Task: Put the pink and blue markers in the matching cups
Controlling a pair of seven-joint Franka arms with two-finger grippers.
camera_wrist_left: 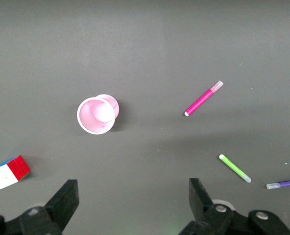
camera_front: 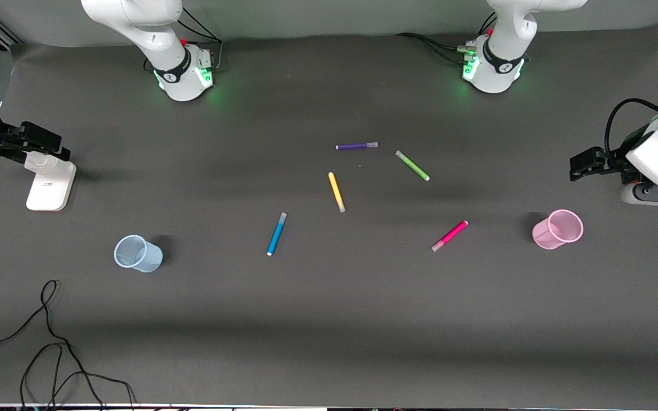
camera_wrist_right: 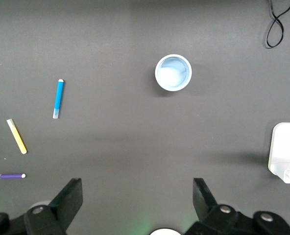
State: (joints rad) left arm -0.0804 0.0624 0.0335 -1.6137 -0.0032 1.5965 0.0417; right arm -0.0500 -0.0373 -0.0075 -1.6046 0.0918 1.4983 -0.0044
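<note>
The pink marker (camera_front: 449, 236) lies on the dark table between the middle and the pale pink cup (camera_front: 557, 229), which stands upright toward the left arm's end. The blue marker (camera_front: 276, 233) lies nearer the middle than the pale blue cup (camera_front: 137, 253), which stands upright toward the right arm's end. My left gripper (camera_front: 585, 164) hangs high at its end of the table, open and empty (camera_wrist_left: 132, 203); its view shows the pink cup (camera_wrist_left: 98, 115) and pink marker (camera_wrist_left: 204, 98). My right gripper (camera_front: 55, 148) hangs high at its end, open and empty (camera_wrist_right: 137, 200); its view shows the blue cup (camera_wrist_right: 173, 72) and blue marker (camera_wrist_right: 58, 99).
A purple marker (camera_front: 357, 146), a green marker (camera_front: 412, 165) and a yellow marker (camera_front: 336, 192) lie mid-table, farther from the front camera than the pink and blue ones. A white block (camera_front: 49, 185) sits below the right gripper. A coloured cube (camera_wrist_left: 10, 171) lies near the pink cup. A black cable (camera_front: 49, 342) trails at the near edge.
</note>
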